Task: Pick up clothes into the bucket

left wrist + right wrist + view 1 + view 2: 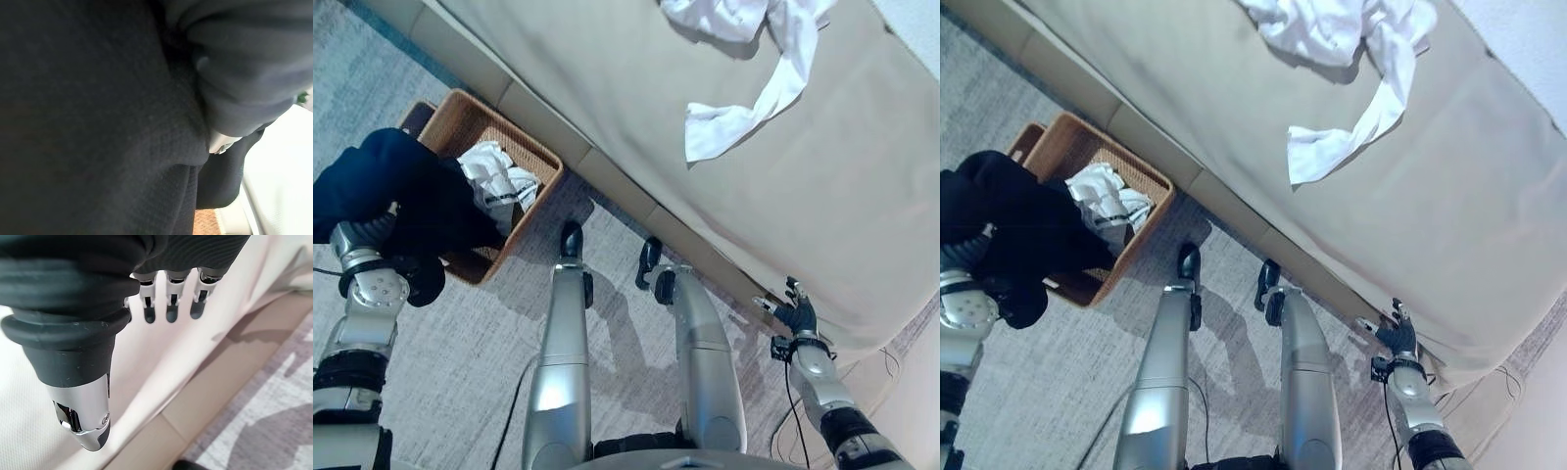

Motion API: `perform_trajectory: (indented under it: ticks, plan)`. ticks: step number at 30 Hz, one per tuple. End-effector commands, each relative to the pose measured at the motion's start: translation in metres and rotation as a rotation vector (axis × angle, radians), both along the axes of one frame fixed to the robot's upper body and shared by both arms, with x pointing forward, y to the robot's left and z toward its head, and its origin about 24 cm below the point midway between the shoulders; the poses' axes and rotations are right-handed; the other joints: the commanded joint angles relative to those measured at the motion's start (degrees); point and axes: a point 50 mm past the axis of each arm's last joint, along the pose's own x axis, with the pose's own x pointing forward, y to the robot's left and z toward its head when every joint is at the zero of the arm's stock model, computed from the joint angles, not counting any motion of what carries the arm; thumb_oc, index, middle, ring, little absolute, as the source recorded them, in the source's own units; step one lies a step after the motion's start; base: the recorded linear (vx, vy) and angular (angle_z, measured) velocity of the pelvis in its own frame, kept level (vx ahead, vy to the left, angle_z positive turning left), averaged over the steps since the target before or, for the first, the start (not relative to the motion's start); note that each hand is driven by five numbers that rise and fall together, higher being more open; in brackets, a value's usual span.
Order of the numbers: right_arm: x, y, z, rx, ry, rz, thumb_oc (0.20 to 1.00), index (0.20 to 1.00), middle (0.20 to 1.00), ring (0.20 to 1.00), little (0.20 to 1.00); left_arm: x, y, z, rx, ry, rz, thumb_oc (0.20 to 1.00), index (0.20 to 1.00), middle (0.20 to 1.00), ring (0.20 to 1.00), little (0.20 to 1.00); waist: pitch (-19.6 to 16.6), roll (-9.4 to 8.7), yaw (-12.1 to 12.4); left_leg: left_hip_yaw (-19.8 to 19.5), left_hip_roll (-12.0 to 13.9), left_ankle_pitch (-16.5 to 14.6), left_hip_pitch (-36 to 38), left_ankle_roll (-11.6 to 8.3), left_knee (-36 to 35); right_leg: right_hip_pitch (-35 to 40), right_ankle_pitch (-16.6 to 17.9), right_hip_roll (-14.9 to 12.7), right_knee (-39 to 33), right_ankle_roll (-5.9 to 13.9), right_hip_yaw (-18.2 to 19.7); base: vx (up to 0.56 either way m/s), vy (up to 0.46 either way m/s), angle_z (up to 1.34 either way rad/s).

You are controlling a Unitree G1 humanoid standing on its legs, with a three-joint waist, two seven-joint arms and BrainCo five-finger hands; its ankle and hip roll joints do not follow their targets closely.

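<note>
A dark navy garment (401, 186) hangs bunched over my left hand (360, 238), above the near left edge of a brown wicker basket (514, 133) on the floor. The left wrist view shows that dark fabric (98, 122) close up. A crumpled white garment (494, 181) lies inside the basket. More white clothing (744, 108) is spread on the beige bed (636, 88), one sleeve trailing toward me. My right hand (798, 315) rests by the bed's lower edge at the right, holding nothing, its fingers (169, 311) straight.
The bed's padded base (607, 181) runs diagonally just behind the basket. Grey patterned carpet (460, 392) covers the floor in front of it. The basket stands close against the bed base at the left.
</note>
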Motion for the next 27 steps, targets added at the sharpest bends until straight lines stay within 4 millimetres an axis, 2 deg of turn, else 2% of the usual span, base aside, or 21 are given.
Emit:
perform_trajectory:
  ticks: [1,7,12,22,23,24,25,26,27]
  plan:
    - [-0.015,-0.011,0.0,0.002,-0.008,-0.039,1.0,1.0,1.0,1.0,1.0,-0.002,0.011,0.013,-0.017,-0.047,0.043,0.2,0.2,0.2,0.2,0.2,-1.0,0.61,-0.6,1.0,-0.8,-5.8,-0.6,2.73,5.7,-0.9,5.7,-1.0,-3.7,5.36,5.6,0.06,0.079,0.17]
    - [-0.014,-0.013,0.006,0.005,-0.033,-0.032,1.0,1.0,1.0,1.0,1.0,0.001,0.015,0.019,-0.009,-0.038,0.06,0.2,0.2,0.2,0.2,0.2,-1.0,-0.26,-0.8,1.4,-1.3,-7.4,-7.0,2.85,12.0,-7.2,4.3,-2.2,2.6,5.64,5.7,0.05,0.04,0.02]
    - [-0.016,-0.017,0.007,-0.004,-0.025,-0.038,1.0,1.0,1.0,1.0,1.0,0.005,0.012,0.022,-0.014,-0.052,0.052,0.2,0.2,0.2,0.2,0.2,-1.0,-0.21,-1.1,1.9,-1.9,-8.6,-11.2,2.73,16.3,-11.1,2.9,-3.3,6.8,5.71,6.2,0.06,0.044,0.04]
    - [-0.013,-0.013,0.006,-0.016,-0.011,0.004,1.0,1.0,1.0,1.0,1.0,0.012,0.008,0.036,0.029,-0.075,0.038,0.2,0.2,0.2,0.2,0.2,-1.0,-0.34,-1.3,2.7,-1.8,-8.7,-12.9,2.79,17.2,-13.2,2.8,-3.0,7.8,5.73,6.5,0.02,0.029,0.01]
    - [-0.012,-0.012,0.005,-0.015,-0.009,0.011,1.0,1.0,1.0,1.0,1.0,0.012,0.009,0.037,0.04,-0.069,0.043,0.294,0.294,0.294,0.294,0.294,-1.0,-0.32,-1.4,2.7,-1.7,-8.6,-12.8,2.79,16.9,-13.0,3.0,-2.9,7.4,5.74,6.5,0.0,0.0,0.0]
    - [-0.012,-0.011,0.005,-0.015,-0.009,0.016,1.0,1.0,1.0,1.0,1.0,0.012,0.01,0.039,0.058,-0.062,0.056,1.0,1.0,1.0,1.0,1.0,-1.0,-0.37,-1.5,2.6,-1.6,-8.4,-12.6,2.77,16.6,-13.0,3.2,-2.7,7.1,5.75,6.5,0.0,0.0,0.0]
    - [-0.012,-0.011,0.005,-0.015,-0.009,0.016,1.0,1.0,1.0,1.0,1.0,0.013,0.01,0.039,0.058,-0.062,0.056,1.0,1.0,1.0,1.0,1.0,-1.0,-0.37,-1.5,2.6,-1.6,-8.4,-12.6,2.77,16.6,-13.0,3.2,-2.7,7.1,5.75,6.5,-0.01,0.003,-0.03]
    - [-0.011,-0.011,0.005,-0.02,-0.005,0.02,1.0,1.0,1.0,1.0,1.0,0.012,0.015,0.047,0.161,-0.014,0.087,1.0,1.0,1.0,1.0,1.0,-1.0,-0.46,-1.7,2.6,-1.4,-8.0,-12.2,2.71,15.7,-12.7,3.5,-2.5,6.3,5.82,6.4,0.0,0.0,0.0]
    - [-0.01,-0.011,0.005,-0.021,-0.005,0.025,1.0,1.0,1.0,1.0,1.0,0.012,0.015,0.05,0.19,-0.006,0.093,1.0,1.0,1.0,1.0,1.0,-1.0,-0.48,-1.7,2.5,-1.3,-7.9,-12.0,2.71,15.5,-12.6,3.6,-2.4,6.0,5.8,6.4,0.0,0.0,0.0]
